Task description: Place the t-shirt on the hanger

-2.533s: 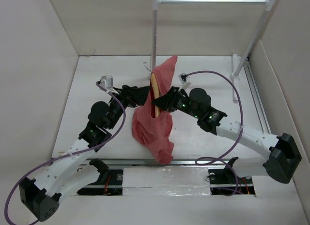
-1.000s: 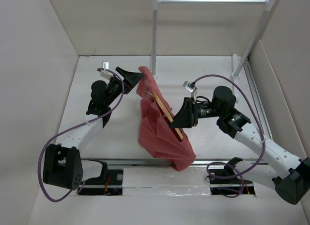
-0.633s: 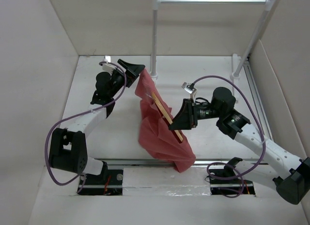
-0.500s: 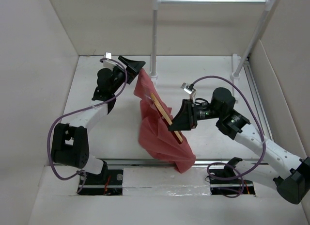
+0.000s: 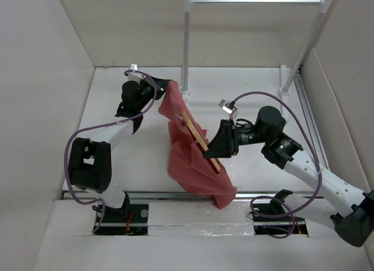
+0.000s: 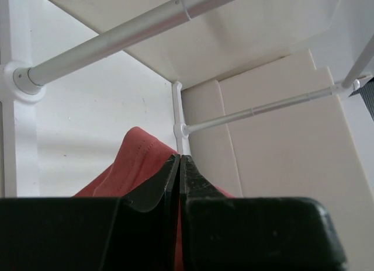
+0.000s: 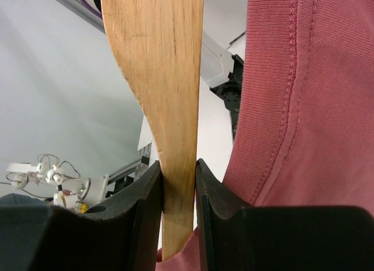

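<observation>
The t-shirt (image 5: 196, 166) is soft and red-pink. It hangs in the air over the middle of the table, and its low end droops toward the near edge. It is bunched and folded, not flat. A stitched hem shows along one edge.

The hanger (image 5: 193, 126) is a thin strip of light wood. It lies slanted against the shirt, from the far side down toward the near edge. I cannot tell if any of it is inside the cloth yet. Its hook shows at the far end.

The right gripper (image 5: 209, 153) squeezes the wood tight between its two fingers. The left gripper (image 5: 165, 87) is pinched closed on the top corner of the shirt, toward the far left corner of the table.

I think the job now is to get the hanger inside the shirt. To do it well, the left gripper should hold the cloth firmly and lift it so the shirt hangs open. The right one should push the wood in slowly and not let it twist. The cloth could slip off or catch on the end.

The white rack (image 5: 186, 43) stands at the far edge.
</observation>
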`<control>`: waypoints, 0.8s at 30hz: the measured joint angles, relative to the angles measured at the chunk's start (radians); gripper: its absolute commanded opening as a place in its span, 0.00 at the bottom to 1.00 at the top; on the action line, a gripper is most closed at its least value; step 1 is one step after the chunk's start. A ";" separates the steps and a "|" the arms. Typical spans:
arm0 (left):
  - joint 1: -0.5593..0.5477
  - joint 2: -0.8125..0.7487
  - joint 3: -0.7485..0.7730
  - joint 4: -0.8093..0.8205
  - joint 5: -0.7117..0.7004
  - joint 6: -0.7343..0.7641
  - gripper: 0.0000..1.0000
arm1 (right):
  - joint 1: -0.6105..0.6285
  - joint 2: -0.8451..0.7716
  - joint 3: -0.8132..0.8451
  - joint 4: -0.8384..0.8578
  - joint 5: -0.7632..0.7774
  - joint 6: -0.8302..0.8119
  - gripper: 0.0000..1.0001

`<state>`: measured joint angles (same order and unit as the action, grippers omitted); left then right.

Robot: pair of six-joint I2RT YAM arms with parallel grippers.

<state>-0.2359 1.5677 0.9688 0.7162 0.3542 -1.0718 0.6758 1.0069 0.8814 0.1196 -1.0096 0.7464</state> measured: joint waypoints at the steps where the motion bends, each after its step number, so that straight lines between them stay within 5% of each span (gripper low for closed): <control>1: 0.000 0.000 -0.001 0.002 -0.003 0.000 0.00 | 0.000 0.000 0.000 0.000 0.000 0.000 0.00; 15: 0.048 -0.048 0.069 -0.100 -0.150 0.108 0.00 | 0.000 -0.050 -0.006 0.002 0.009 0.032 0.00; 24: 0.048 -0.212 0.045 -0.169 -0.233 0.207 0.00 | -0.057 -0.052 -0.005 0.005 0.018 0.057 0.00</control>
<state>-0.1875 1.3552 1.0142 0.5468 0.1207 -0.8650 0.6189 0.9546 0.8764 0.1242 -0.9913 0.8036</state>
